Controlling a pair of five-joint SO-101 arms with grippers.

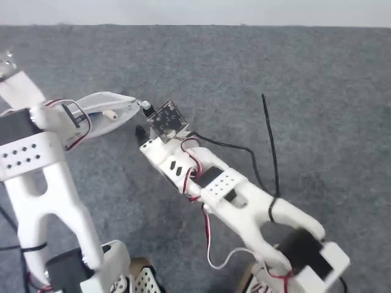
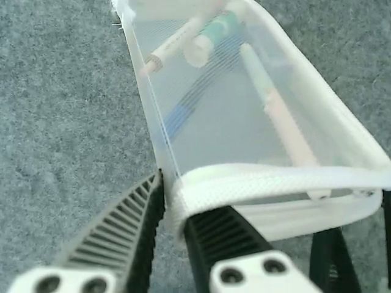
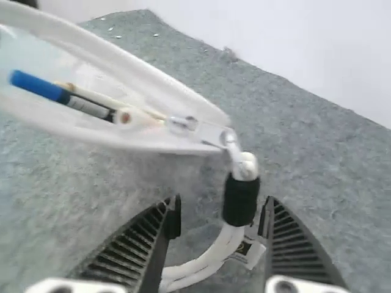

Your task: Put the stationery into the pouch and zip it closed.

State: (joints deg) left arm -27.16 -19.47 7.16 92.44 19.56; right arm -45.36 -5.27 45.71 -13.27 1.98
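A translucent white mesh pouch [image 1: 107, 113] is held up above the grey mat with its zip open. Inside it are several pens [image 2: 278, 116], among them a blue-capped pen [image 3: 36, 85]. My left gripper [image 2: 174, 204] is shut on the pouch's [image 2: 244, 140] end seam, and in the high view the left gripper [image 1: 81, 122] sits at the pouch's left end. My right gripper [image 3: 221, 210] is open at the opposite end, straddling the zip pull [image 3: 240, 198], a black sleeve on a white cord. Its fingers [image 3: 153, 238] are apart from the pull. From above, the right gripper [image 1: 144, 121] is at the pouch's right tip.
A thin black cable [image 1: 272, 146] runs over the grey mat [image 1: 305, 79] to the right of the right arm. Both arm bases stand at the near edge. A pale wall [image 1: 195, 12] borders the far side.
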